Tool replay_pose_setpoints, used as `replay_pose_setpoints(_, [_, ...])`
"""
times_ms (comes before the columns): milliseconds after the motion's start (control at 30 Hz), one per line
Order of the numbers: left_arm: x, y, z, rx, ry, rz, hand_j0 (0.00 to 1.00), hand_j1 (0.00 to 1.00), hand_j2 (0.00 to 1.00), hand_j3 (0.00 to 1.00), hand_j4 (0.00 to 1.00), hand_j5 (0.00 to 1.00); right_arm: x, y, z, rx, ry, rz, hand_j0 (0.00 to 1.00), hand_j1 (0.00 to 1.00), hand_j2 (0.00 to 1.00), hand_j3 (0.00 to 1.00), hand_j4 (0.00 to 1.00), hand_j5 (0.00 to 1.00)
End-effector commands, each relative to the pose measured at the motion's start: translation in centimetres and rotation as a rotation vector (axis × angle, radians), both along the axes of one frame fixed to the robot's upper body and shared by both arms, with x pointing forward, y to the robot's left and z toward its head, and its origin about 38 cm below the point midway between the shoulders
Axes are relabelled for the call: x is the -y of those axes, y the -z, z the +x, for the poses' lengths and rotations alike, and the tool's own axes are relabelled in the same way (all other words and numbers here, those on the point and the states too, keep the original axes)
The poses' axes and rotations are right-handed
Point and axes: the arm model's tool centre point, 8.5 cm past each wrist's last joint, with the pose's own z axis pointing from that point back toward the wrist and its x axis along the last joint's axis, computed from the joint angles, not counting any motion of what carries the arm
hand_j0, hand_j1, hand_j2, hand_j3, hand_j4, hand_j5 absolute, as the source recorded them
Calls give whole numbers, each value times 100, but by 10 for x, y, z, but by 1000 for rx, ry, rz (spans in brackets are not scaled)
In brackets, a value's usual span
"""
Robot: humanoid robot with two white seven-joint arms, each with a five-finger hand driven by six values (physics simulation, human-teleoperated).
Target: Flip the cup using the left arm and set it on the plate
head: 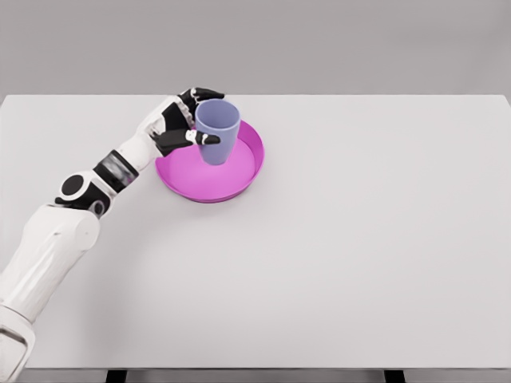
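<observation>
White tabletop [359,239] fills the view, with a magenta plate [239,179] at upper left of centre. The lavender cup [217,132] stands mouth-up over the plate's inner area; you can't tell whether its base is touching or just above it. Only the left arm is in view, coming in from the lower left.

Step in hand looks like the set-down. Lower the cup straight, keep it upright and well inside the rim, and let go only once the base is flat. Pull the fingers out sideways so you don't tip it.

The left robot hand [188,124] is wrapped around the cup's upper wall, thumb [204,138] across the front, other fingers behind. The grip is closed on the cup.
</observation>
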Motion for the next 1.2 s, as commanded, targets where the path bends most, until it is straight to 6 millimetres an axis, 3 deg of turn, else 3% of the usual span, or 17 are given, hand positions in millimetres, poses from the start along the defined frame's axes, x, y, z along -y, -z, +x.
replay_pose_setpoints(0, [-1, 7, 0, -19, -12, -3, 59, 59, 59, 59, 59, 59, 0, 0, -1, -2, 1, 0, 100, 100, 100, 100, 100, 100])
replay_pose_setpoints(367, [-2, 15, 4, -45, -27, 22, 60, 60, 60, 60, 60, 60, 0, 0, 0, 0, 1, 0, 100, 100, 100, 100, 100, 100])
replay_pose_setpoints(567, [-2, 13, 5, -41, -26, 21, 83, 83, 83, 83, 83, 83, 0, 0, 0, 0, 0, 0, 100, 100, 100, 100, 100, 100])
replay_pose_setpoints(1000, [-7, 14, 5, -43, -31, 33, 100, 100, 100, 100, 100, 100, 0, 0, 0, 0, 0, 0, 100, 100, 100, 100, 100, 100])
replay_pose_setpoints(1167, [-10, 14, 4, -41, -34, 35, 100, 100, 100, 100, 100, 100, 0, 0, -1, -2, 0, 0, 100, 100, 100, 100, 100, 100])
